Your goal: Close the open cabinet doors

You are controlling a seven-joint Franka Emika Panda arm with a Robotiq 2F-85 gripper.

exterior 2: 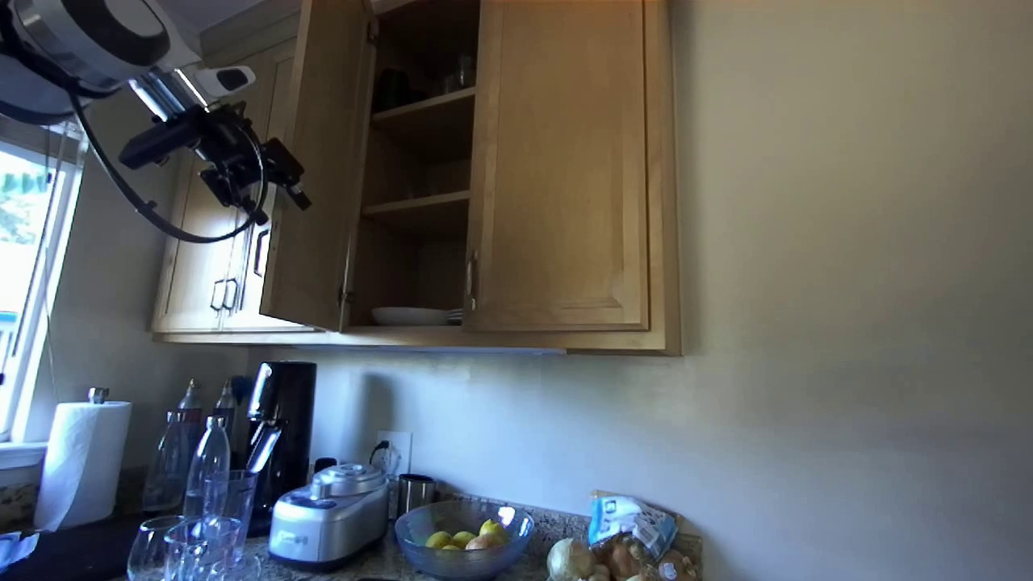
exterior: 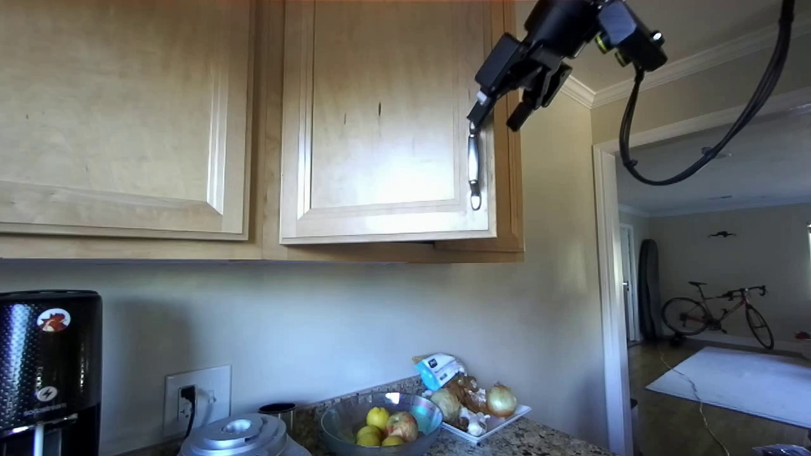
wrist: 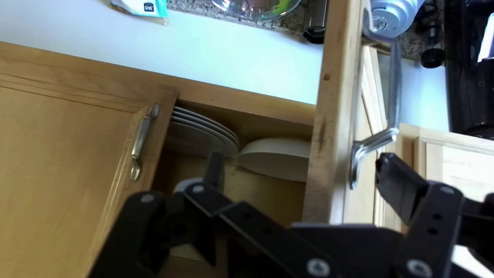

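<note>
The open cabinet door is light honey wood with a metal bar handle. It stands swung out from the cabinet in an exterior view. In the wrist view its edge runs upright between my fingers. The matching door on the other side of the opening lies at or near the cabinet front; it also shows in the wrist view. My gripper is open and holds nothing, one finger on each side of the door edge. It also shows in both exterior views. I cannot tell whether it touches the door.
Stacked plates and a white bowl sit inside the cabinet. Other cabinet doors adjoin it. Below, the counter holds a fruit bowl, a silver appliance, a black machine and glasses.
</note>
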